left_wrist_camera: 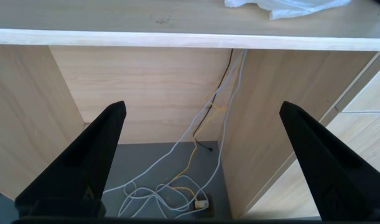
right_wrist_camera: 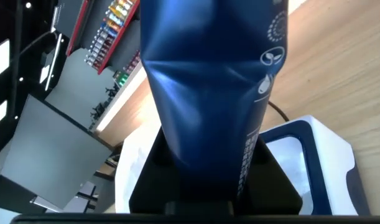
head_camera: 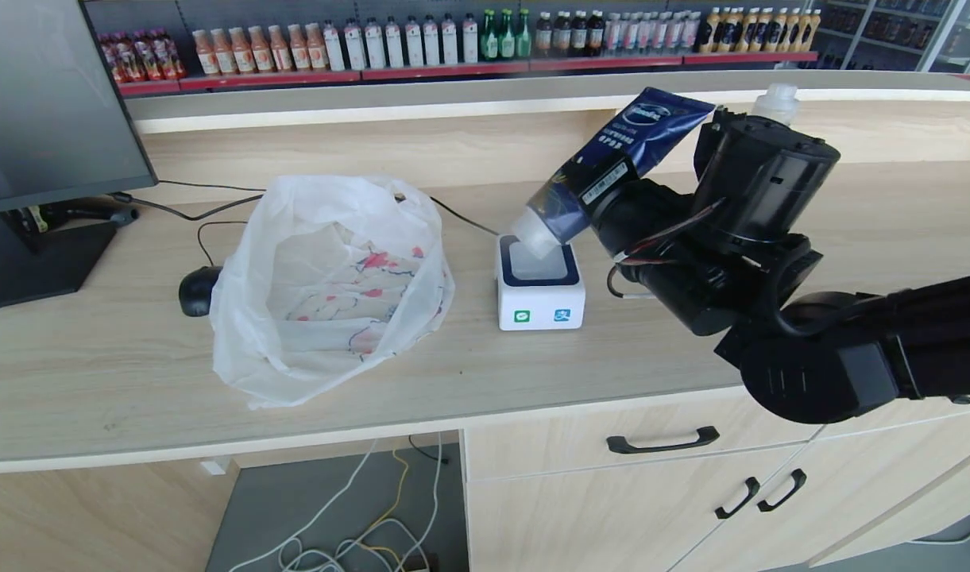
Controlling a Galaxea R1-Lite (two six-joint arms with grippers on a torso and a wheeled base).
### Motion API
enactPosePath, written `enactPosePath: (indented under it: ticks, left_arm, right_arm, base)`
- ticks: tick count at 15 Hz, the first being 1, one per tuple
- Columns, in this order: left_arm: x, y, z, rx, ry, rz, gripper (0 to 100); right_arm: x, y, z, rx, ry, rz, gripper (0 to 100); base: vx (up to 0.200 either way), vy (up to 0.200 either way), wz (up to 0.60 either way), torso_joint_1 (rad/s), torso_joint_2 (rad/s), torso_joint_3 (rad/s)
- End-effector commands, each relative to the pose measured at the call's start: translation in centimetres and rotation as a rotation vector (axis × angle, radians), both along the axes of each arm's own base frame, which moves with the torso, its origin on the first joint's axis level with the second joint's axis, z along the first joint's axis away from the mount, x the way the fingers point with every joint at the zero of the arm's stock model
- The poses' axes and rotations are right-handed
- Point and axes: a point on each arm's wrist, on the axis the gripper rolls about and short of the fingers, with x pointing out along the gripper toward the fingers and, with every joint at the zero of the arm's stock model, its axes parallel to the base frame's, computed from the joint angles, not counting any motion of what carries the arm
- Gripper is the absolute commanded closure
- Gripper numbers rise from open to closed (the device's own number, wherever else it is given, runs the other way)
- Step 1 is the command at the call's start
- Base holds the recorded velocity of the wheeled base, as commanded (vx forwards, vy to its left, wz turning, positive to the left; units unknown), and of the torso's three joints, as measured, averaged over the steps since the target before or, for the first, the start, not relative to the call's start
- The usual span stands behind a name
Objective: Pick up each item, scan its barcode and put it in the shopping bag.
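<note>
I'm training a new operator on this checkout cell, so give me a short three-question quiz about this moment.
1. True or false: the blue tube already lies inside the shopping bag.
2. Which end of the blue tube points down at the scanner? A) the crimped end B) the cap end C) neither, it lies flat
3. Fill in: the left gripper, in front of the counter, is ____ (open or shut).

Key
1. False: the right gripper holds it tilted above the scanner.
2. B
3. open
</note>
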Motion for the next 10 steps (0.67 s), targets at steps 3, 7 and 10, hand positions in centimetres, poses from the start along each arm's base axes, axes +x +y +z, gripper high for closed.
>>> enactPosePath:
  ticks: [3,7,10]
  left_arm:
    - [0.0,0.0,0.0,0.000,0.000,0.000,0]
    - [0.0,0.0,0.0,0.000,0.000,0.000,0]
    - [0.0,0.0,0.0,0.000,0.000,0.000,0]
  right_arm:
    - [1.1,0.3,-1.1,0.002,0.027,-0.006,100]
    - [1.5,0.9,-0.9,0.048,0.029,0.011,100]
    - [1.6,1.5,-0.8,0.043,0.053,0.022,100]
  base:
    - [0.000,0.000,0.00,0.000,0.00,0.000]
    - [0.000,0.000,0.00,0.000,0.00,0.000]
    - [0.000,0.000,0.00,0.000,0.00,0.000]
